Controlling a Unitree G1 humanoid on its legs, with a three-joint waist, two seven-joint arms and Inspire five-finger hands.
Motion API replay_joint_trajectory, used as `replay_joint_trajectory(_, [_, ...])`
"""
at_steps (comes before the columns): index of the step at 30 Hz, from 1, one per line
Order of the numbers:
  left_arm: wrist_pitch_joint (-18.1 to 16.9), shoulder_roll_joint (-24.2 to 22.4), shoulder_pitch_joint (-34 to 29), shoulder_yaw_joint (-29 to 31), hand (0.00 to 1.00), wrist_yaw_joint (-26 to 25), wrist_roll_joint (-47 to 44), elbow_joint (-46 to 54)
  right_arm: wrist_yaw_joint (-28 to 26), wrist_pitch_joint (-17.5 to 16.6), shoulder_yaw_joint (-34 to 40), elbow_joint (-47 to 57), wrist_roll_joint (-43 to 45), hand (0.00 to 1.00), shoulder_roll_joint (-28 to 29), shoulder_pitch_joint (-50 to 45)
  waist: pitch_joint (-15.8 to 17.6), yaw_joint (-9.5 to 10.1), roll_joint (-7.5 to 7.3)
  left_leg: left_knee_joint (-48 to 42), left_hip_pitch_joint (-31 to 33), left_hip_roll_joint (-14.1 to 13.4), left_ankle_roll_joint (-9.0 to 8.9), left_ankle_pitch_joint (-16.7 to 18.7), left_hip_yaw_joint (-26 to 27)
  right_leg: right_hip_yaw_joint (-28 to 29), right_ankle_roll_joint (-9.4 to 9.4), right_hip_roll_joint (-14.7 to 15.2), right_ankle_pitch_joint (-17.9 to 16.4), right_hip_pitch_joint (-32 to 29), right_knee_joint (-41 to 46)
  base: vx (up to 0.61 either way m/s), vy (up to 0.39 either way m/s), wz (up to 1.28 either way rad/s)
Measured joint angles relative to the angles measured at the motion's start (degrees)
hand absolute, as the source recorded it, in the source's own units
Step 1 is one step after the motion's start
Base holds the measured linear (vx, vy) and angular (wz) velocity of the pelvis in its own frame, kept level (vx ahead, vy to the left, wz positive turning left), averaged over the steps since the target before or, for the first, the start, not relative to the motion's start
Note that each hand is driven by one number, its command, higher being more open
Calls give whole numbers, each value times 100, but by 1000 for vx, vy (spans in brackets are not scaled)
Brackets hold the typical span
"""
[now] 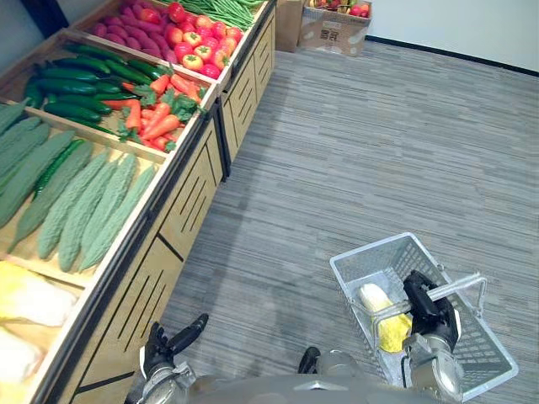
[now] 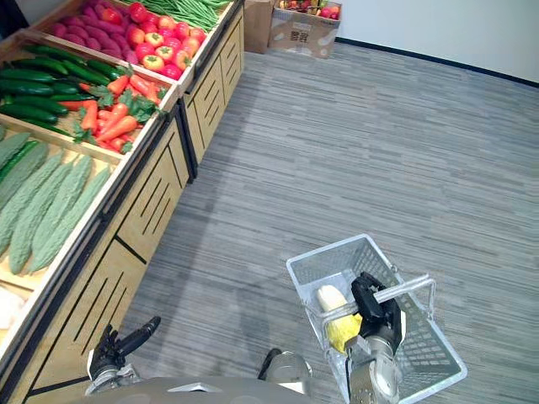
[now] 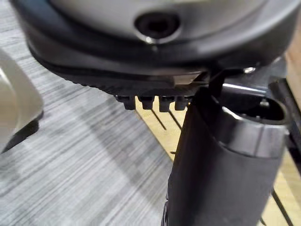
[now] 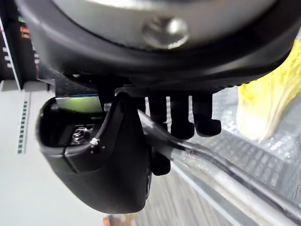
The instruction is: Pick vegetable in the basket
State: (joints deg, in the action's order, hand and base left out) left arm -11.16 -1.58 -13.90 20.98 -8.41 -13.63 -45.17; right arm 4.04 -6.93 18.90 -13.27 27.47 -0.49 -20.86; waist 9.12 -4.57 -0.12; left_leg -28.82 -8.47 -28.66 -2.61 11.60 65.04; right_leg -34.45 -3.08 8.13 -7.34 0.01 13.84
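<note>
A grey wire basket [image 1: 370, 252] hangs low at my right side, and my right hand [image 1: 429, 307] is shut on its metal handle [image 1: 461, 286]. In the right wrist view the fingers [image 4: 181, 117] curl over the handle bar [image 4: 211, 165]. A pale yellow cabbage [image 1: 381, 311] lies inside the basket, also seen as the cabbage [image 4: 268, 103] through the mesh. My left hand [image 1: 167, 345] hangs open and holds nothing, low beside the wooden stand's front. Its thumb [image 3: 221, 165] shows close up over the floor.
A wooden produce stand [image 1: 189, 194] runs along the left with pale cabbages [image 1: 25, 303], long green gourds [image 1: 84, 202], cucumbers [image 1: 72, 84], carrots [image 1: 156, 114], red and yellow fruit [image 1: 198, 46] and green beans [image 1: 223, 10]. A cardboard box [image 1: 333, 29] stands by the far wall.
</note>
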Motion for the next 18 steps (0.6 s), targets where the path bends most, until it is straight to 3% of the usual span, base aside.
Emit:
replay_joint_trajectory(3, [24, -3, -57, 28, 100, 9, -1, -171, -13, 0, 4, 85, -2, 0, 15, -298, -12, -8, -85, -414, -70, -266, 124, -355, -225, 31, 46, -205, 62, 407, -444, 92, -116, -8])
replay_joint_trajectory(4, [23, -19, -113, 33, 100, 31, 2, -208, -11, -2, 26, 102, -2, 0, 35, -340, 35, 6, -177, -671, 11, -383, -123, -190, -362, 95, 49, -186, 66, 549, -515, 72, -8, -11])
replay_joint_trajectory(5, [17, -24, -96, 22, 100, 50, 6, -225, -7, -3, 100, 107, -1, 0, 48, -328, 40, 2, -184, -419, 118, -206, -381, 75, -481, 187, 47, -105, 66, 581, -495, 70, 64, -12])
replay_joint_trajectory(6, [17, -34, -64, 3, 100, 61, 14, -254, 0, -8, 164, 109, -3, 0, 16, -325, 48, -4, -131, 184, 243, 82, -82, -92, -570, 223, 36, -51, 69, 594, -446, 45, 134, -16])
replay_joint_trajectory(7, [17, -32, -78, 3, 100, 62, 14, -281, -1, -8, 161, 104, -4, 0, -14, -315, 58, 9, -75, 336, 262, 178, 90, -316, -545, 315, 18, -67, 60, 598, -418, 59, 133, -50])
replay_joint_trajectory(8, [21, 32, -142, 9, 100, 39, 14, -364, -12, -5, 31, 95, -7, 0, 43, -303, 11, 73, -122, 164, 98, 208, 90, -456, -760, 564, -14, -46, 49, 609, -430, 54, 66, -87])
replay_joint_trajectory(10, [16, 107, -238, 49, 100, -8, 6, -378, -134, -5, -195, 272, -20, 0, 51, -416, 23, 187, -161, -331, 112, 119, 254, -558, -1269, 1003, -35, -70, 63, 665, -629, 71, 21, -111])
replay_joint_trajectory(11, [17, 107, -340, 121, 100, -33, 1, -426, -172, -5, -383, 404, -20, 0, 51, -446, 48, 236, -117, -686, 216, 69, 456, -656, -2006, 1327, -76, -173, 96, 710, -761, 105, 32, -155])
replay_joint_trajectory(12, [18, 117, -481, 171, 100, -42, -11, -512, -216, -17, -647, 456, -23, 0, 51, -506, 45, 318, -108, -1108, 524, 164, 963, -986, -3127, 1706, -48, -253, 85, 712, -799, 68, 22, -164])
replay_joint_trajectory(13, [17, 130, -512, 190, 100, -45, -36, -565, -226, -17, -781, 456, -24, 0, 54, -512, 30, 361, -154, -1352, 715, 308, 1068, -1230, -3729, 1922, -24, -243, 77, 709, -790, 181, 102, -162])
replay_joint_trajectory(14, [-6, 125, -491, 188, 100, -35, -216, -596, -228, -17, -922, 440, -23, 0, 52, -599, 22, 463, -272, -1666, 968, 642, 632, -1027, -4711, 2234, -12, -185, 69, 683, -787, 166, 121, -119])
replay_joint_trajectory(15, [-6, 76, -437, 97, 100, -11, -248, -603, -199, -17, -952, 399, -22, 0, 51, -605, 7, 478, -244, -1597, 1122, 1016, 151, -125, -5204, 2390, -16, -122, 68, 611, -754, 227, 184, -117])
replay_joint_trajectory(17, [-31, 103, -385, -84, 100, 39, -252, -597, -186, -16, -969, 287, -22, 0, 35, -561, 28, 505, -225, -735, 1317, 1621, -148, 604, -5589, 2739, -38, 10, 82, 538, -688, 172, 207, -94])
replay_joint_trajectory(18, [-35, 105, -380, -165, 100, 25, -252, -601, -185, -16, -967, 251, -22, 0, 8, -588, 18, 531, -163, 265, 1327, 1868, -258, 444, -5638, 2850, -92, 48, 81, 525, -626, 138, 235, -75])
